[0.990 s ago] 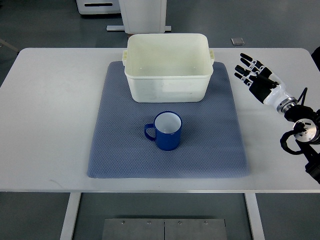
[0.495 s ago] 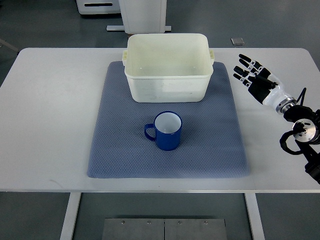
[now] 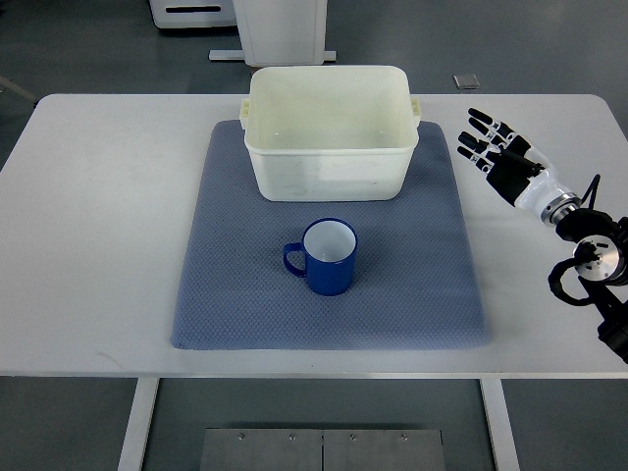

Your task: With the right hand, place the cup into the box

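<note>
Top view: white table (image 3: 98,226) (grey floor (image 3: 88,49) beyond) bears blue mat (image 3: 235,294).

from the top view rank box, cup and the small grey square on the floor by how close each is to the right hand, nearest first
From the right hand:
1. Box, just to its left on the mat.
2. Small grey square, beyond the table's far edge; a close call with the box.
3. Cup, left and nearer the robot, farthest.

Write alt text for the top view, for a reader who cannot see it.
A blue cup stands upright on a grey-blue mat on a white table, just in front of an empty cream box. The robot's right hand hovers at the table's right side, fingers spread, holding nothing.
</note>
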Controlling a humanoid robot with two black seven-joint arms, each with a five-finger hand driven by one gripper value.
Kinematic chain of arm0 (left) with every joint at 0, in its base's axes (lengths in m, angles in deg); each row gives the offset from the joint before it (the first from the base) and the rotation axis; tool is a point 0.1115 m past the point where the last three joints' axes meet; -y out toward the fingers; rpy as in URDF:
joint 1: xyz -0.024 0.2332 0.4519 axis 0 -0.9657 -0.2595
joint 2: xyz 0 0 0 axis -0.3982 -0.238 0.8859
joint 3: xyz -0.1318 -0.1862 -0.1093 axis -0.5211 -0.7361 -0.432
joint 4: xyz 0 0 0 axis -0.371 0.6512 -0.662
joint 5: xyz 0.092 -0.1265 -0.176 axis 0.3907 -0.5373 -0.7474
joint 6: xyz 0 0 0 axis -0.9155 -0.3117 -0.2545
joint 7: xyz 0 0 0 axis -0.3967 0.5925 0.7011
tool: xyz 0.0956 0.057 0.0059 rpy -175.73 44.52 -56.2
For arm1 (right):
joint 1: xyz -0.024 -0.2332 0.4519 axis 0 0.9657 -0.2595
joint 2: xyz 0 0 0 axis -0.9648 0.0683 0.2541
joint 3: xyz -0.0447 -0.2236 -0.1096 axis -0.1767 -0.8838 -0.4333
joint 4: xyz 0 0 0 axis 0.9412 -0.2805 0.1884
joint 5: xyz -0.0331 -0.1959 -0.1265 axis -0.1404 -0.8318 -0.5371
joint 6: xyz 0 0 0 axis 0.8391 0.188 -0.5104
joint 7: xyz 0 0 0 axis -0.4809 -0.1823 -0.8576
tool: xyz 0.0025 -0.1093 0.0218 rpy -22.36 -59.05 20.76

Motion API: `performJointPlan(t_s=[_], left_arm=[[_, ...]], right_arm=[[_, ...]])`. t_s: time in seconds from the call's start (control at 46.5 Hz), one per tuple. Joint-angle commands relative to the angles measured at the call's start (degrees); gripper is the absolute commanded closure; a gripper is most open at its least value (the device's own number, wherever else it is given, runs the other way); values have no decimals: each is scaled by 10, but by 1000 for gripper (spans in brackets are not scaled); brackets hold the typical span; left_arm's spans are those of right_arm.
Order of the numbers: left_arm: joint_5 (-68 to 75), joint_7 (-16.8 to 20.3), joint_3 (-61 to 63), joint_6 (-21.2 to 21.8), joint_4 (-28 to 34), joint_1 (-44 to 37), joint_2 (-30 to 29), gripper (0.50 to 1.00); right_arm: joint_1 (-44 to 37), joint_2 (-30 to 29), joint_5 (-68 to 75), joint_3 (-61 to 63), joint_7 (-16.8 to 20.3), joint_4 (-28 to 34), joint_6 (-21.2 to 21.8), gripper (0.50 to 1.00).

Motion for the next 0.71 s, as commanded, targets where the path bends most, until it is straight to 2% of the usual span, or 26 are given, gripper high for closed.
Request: performJointPlan(t_s=[0.0, 0.689], left_arm=[[0, 0, 0, 0, 0, 0, 0, 500], [0, 0, -1, 0, 0, 0, 0, 500]], right_arm=[[-1, 1, 0, 1, 0, 0, 0, 500], [0, 0, 0, -2, -2, -3, 0, 500]])
